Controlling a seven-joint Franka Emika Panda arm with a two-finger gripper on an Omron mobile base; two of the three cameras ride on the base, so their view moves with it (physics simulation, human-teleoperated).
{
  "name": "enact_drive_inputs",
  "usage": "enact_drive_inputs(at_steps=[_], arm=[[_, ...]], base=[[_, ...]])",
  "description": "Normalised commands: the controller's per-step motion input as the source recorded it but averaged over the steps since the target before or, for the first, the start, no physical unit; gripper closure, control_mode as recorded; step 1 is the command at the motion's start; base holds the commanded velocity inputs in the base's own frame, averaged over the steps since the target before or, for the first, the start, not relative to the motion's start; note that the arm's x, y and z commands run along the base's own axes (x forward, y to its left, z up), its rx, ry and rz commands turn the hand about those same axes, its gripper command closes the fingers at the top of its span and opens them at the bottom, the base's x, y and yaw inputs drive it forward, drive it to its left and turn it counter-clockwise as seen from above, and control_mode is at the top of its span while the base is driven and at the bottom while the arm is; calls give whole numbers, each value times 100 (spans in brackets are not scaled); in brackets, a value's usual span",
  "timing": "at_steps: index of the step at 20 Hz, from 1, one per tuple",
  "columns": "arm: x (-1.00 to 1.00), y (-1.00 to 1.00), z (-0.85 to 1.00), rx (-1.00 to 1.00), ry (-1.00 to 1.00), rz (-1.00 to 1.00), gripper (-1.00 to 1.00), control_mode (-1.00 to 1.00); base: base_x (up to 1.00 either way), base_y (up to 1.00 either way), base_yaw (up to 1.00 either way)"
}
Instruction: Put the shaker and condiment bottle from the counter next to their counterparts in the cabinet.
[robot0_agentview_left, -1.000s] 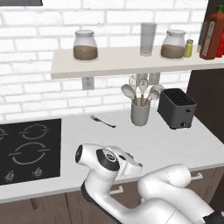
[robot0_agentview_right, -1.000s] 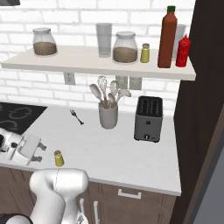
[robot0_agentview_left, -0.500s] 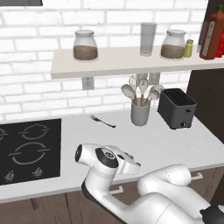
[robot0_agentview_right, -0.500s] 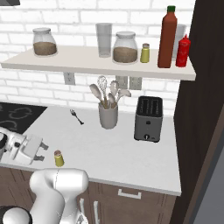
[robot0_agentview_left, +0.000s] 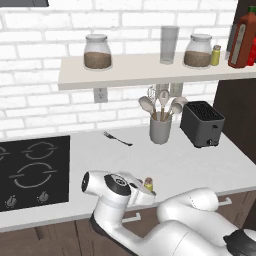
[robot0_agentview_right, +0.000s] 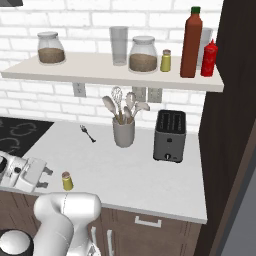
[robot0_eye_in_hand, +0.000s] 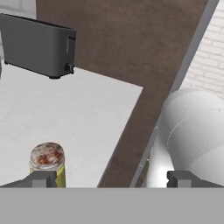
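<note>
My hand (robot0_agentview_right: 46, 177) hangs with jaws apart; the shaker (robot0_agentview_right: 67, 181) stands at the worktop's (robot0_agentview_right: 150, 175) front edge, at its 8 o'clock (off-centre in the hand view). A finger could tip it over.

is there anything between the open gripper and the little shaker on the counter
Nothing visible does. The shaker stands on the counter right beside the open gripper. In the hand view it sits just behind one fingertip, off to one side rather than centred between the jaws.
</note>
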Motion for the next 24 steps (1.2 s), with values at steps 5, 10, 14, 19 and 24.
enact_drive_inputs(at_steps=[5, 10, 14, 19, 24], arm=[[44, 9, -21, 2, 0, 0, -100, -100], [44, 12, -27, 1, 1, 0, -100, -100], [0, 0, 0, 0, 0, 0, -100, -100], [17, 0, -20, 0, 1, 0, -100, -100], [23, 1, -31, 0, 1, 0, -100, -100]], base=[[0, 0, 0], [0, 0, 0], [0, 0, 0], [0, 0, 0], [0, 0, 0]])
